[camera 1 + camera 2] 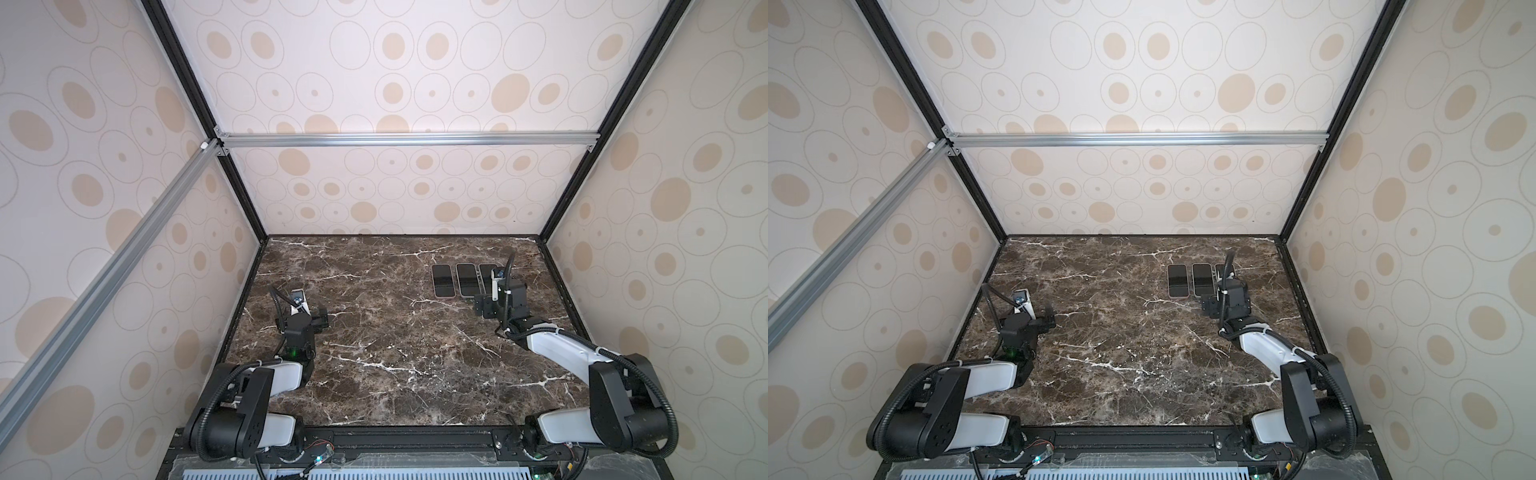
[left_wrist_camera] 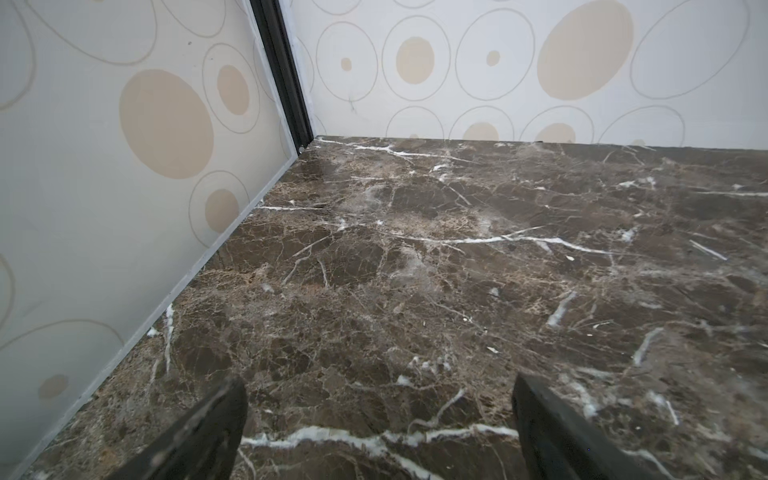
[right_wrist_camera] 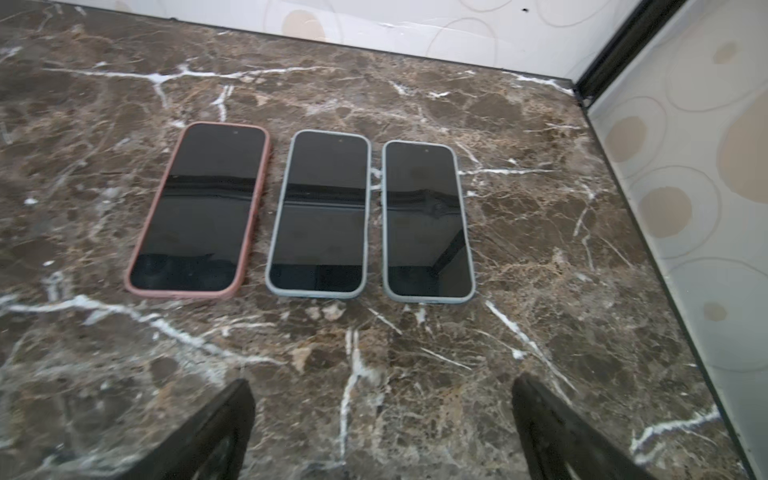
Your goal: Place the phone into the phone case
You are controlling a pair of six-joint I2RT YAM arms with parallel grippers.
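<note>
Booth w/ cream spotted walls [image 1: 374,83] and a dark brown marble tabletop [image 1: 395,332] w/ white veins.

Three phones lie flat in a row at the far right of the tabletop. Screens are up & dark, w/ narrow gaps between them. They are the pink-cased phone [image 3: 199,208], the middle phone [image 3: 320,216] in a grey-blue case, and the third phone [image 3: 426,220] in a similar case. Each screen sits inside a raised rim all round, so I judge all three already cased. No bare phone or empty case in view.

The right tool [image 3: 382,384] hangs just short of the row's near ends, jaws spread wide, nothing between them. The left tool [image 2: 380,384] is well apart on the left side near the wall. It is also wide & empty, over bare marble.

Step, imo: insertion looks done, and this is the release/check stage. The next move prob. calls for pulling clear w/o nudging the row. If a corner isn't fully seated (can't tell), it calls for a light press on that rim instead.

Views: only the right wrist view gives all three phones whole, plus rim colours. In both top views the third phone [image 1: 485,272] is partly hidden behind the right arm [image 1: 552,345], but only those views show both arms at once. The left wrist view has no phones, only marble & the wall corner.
</note>
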